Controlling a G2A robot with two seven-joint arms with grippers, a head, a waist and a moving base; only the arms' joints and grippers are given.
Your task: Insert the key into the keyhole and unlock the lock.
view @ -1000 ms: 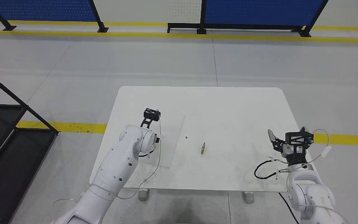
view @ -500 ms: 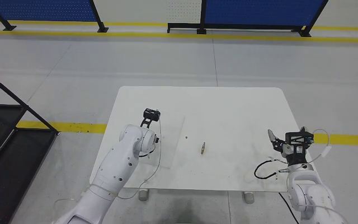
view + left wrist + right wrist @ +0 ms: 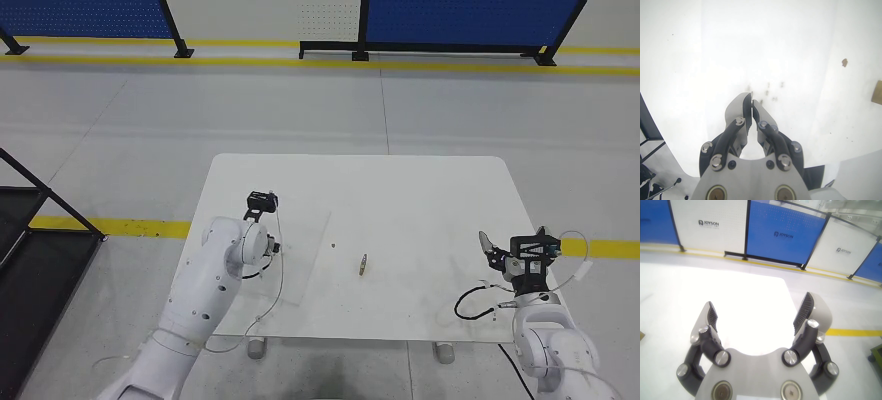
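Two tools over a white desk (image 3: 420, 190); judged an early stage of the task. The left tool (image 3: 752, 99) is closed on the key (image 3: 752, 94), a thin grey metal sliver seen edge-on, its end just protruding beyond the pads. The key is held over the desk's left part, well apart from the lock (image 3: 362, 263). The lock, a small brass-coloured body, lies near the desk's middle; its keyhole and shackle are too small to make out. The right tool (image 3: 759, 302) is wide open and holds nothing, near the desk's right edge. Done, by the look of it: key in grasp. Left to do: carry the key to the lock, align and insert it, turn it to unlock
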